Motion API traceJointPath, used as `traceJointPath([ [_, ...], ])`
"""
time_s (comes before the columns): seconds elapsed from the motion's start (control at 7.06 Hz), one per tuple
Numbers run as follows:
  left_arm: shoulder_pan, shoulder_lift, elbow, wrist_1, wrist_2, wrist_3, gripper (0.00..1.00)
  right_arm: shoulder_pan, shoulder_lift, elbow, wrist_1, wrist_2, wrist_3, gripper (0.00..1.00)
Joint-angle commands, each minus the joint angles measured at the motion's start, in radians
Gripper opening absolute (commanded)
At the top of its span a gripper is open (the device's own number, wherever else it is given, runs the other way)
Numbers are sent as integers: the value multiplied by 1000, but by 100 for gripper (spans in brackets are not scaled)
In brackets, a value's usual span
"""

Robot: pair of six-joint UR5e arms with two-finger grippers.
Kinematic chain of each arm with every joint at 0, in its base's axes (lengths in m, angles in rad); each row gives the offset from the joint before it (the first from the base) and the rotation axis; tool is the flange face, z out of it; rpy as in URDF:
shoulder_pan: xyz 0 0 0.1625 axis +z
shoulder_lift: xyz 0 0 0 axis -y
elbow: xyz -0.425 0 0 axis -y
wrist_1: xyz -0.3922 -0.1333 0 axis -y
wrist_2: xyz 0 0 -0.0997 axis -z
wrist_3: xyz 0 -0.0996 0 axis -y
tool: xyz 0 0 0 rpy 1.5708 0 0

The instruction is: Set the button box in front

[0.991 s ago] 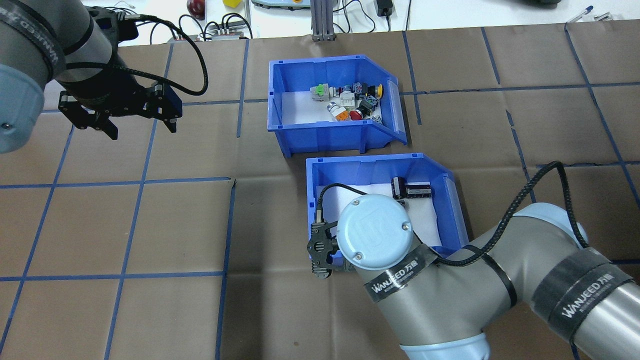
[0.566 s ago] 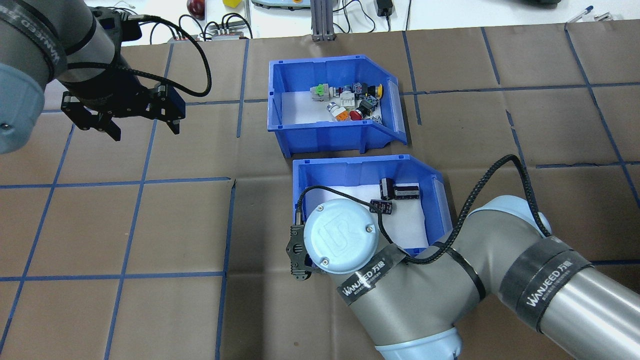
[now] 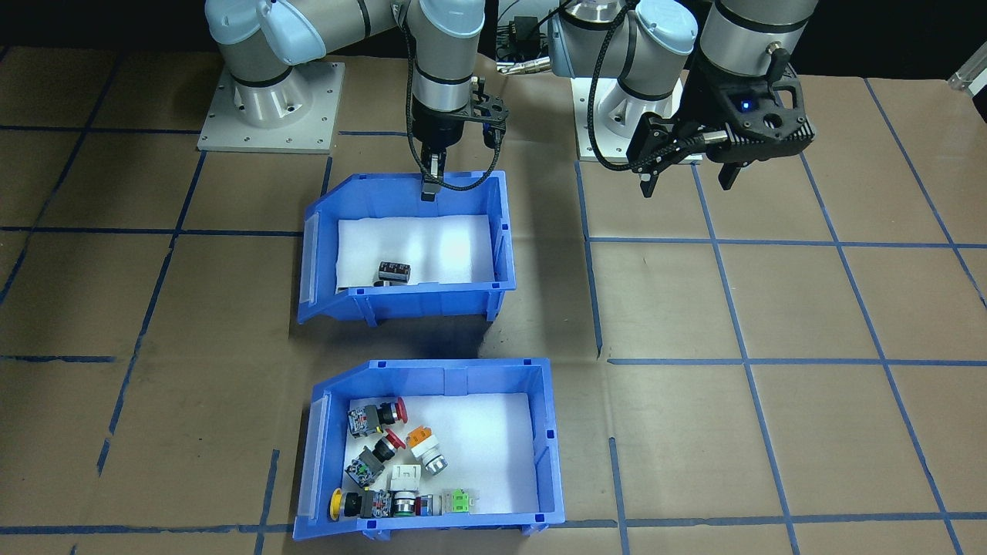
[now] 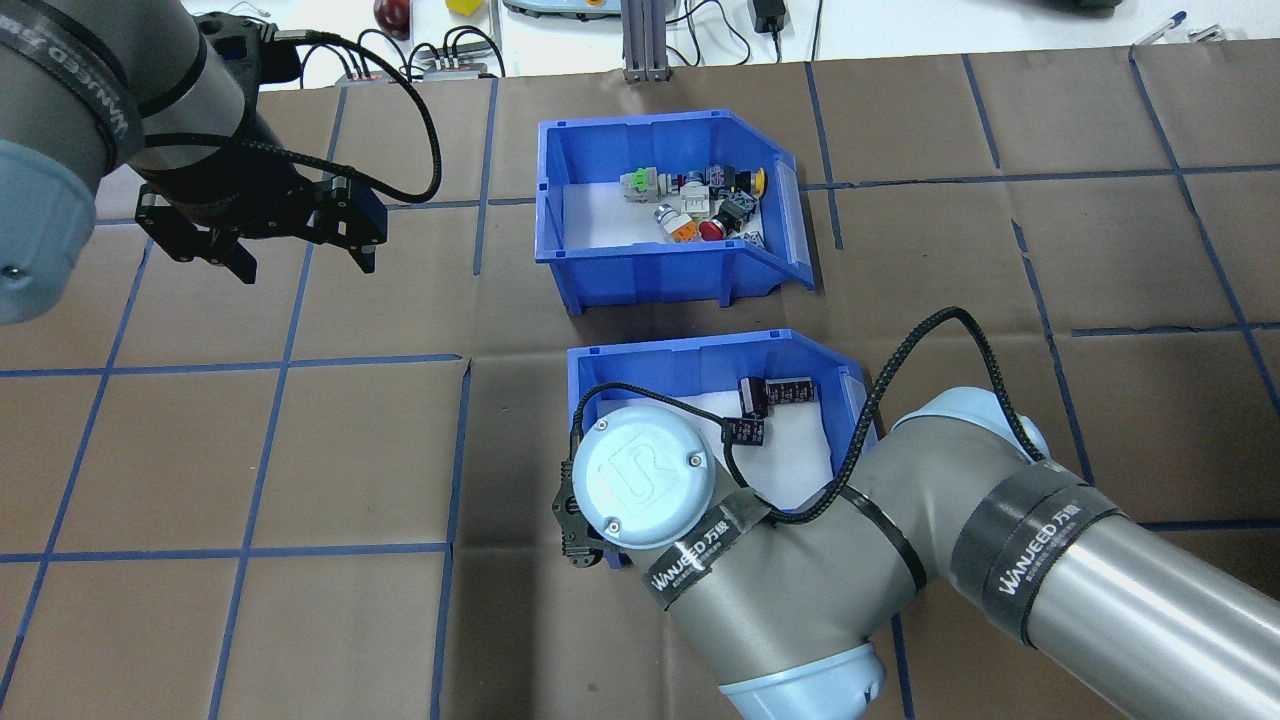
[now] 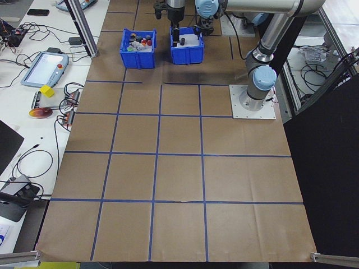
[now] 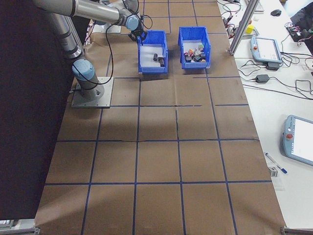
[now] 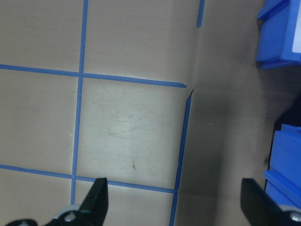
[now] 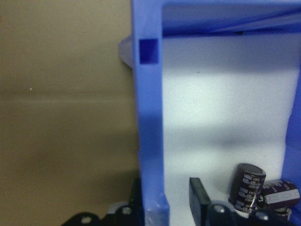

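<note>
1. Your button box [image 3: 547, 439] sits on the brown table [image 3: 771, 308], on the side far from the robot's base. In the front-facing view it is at the bottom, with its switches [image 3: 389, 470] lying loose on white foam.
2. No gripper touches it.
3. The capacitor bin [image 3: 505, 231] lies between the button box and the robot, apart from it by a strip of bare table.
4. Your right gripper [image 8: 164, 207] is clamped on that bin's back wall, one finger outside and one inside on the foam. Dark capacitors [image 8: 247, 183] lie across the bin from the inner finger.
5. Your left gripper [image 3: 686, 173] hangs over bare table, well apart from both bins, its fingers spread wide and holding nothing.
6. The left wrist view shows only blue tape lines and blue bin edges at the right.
</note>
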Motion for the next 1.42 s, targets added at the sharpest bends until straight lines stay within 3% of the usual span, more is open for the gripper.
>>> traceJointPath([
  [0.0,-2,1,-1,0,1,1,99,-17,-51,-14,8,-2,-1,100],
  [0.28,-4,4,-4,0,1,-7,99,-67,-158,-17,122,1,-2,100],
  [0.42,-4,10,-9,0,1,-10,99,-148,-195,-21,137,10,-13,100],
  [0.57,-4,15,-15,0,1,-10,99,-245,-205,-43,138,20,-15,100],
  [0.71,-4,12,-17,15,-6,-11,99,-337,-203,-84,144,85,-2,100],
  [0.85,-4,19,-18,14,-7,-13,99,-429,-202,-142,196,102,-1,100],
  [0.99,-4,18,-18,15,-9,-34,99,-518,-202,-214,271,106,58,100],
  [1.13,-4,24,-18,14,-4,-78,99,-564,-196,-268,314,148,205,100],
  [1.27,-5,32,-21,11,-3,-86,95,-594,-179,-305,347,155,317,100],
])
